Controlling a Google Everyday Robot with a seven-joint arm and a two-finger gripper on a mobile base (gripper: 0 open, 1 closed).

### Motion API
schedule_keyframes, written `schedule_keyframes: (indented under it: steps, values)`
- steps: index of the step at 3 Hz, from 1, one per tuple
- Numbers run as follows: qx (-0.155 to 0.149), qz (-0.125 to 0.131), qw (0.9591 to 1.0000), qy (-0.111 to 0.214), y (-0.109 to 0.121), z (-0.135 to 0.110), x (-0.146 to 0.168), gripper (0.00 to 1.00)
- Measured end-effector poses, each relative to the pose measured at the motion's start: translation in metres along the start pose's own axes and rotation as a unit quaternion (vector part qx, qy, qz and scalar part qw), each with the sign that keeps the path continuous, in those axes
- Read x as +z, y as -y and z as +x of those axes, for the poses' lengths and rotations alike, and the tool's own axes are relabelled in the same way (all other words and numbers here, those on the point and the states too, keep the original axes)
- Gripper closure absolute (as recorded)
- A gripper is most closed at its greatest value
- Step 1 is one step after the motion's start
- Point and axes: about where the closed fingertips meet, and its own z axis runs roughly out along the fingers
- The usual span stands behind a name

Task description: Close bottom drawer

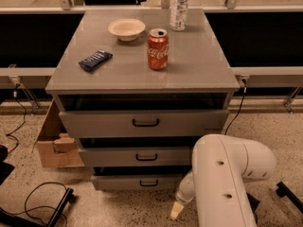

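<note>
Hidden: arm (227,183) is covering right end of bottom drawer (123,182).
Gripper (177,209): hanging at its 4 o'clock; grip state cannot be told.
Drawers (104,123): three.

— What lay on the grey cabinet top (199,74)?
— A white bowl (126,29), a red soda can (157,49), a clear bottle (179,8) and a dark blue wrapped bar (95,60).
— The gripper (176,211)?
— Low, near the speckled floor (123,208).
</note>
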Motion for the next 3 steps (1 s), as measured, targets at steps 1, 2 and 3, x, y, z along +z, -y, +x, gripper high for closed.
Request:
schedule_keyframes:
  steps: [1, 2, 3]
  values:
    - [0.000, -0.001, 1.0000, 0.000, -0.001, 0.000, 0.001, 0.25]
    - [-0.003, 0.002, 1.0000, -0.004, 0.004, 0.000, -0.002, 0.49]
    - [-0.012, 0.038, 0.9992, -0.004, 0.041, 0.002, -0.021, 0.72]
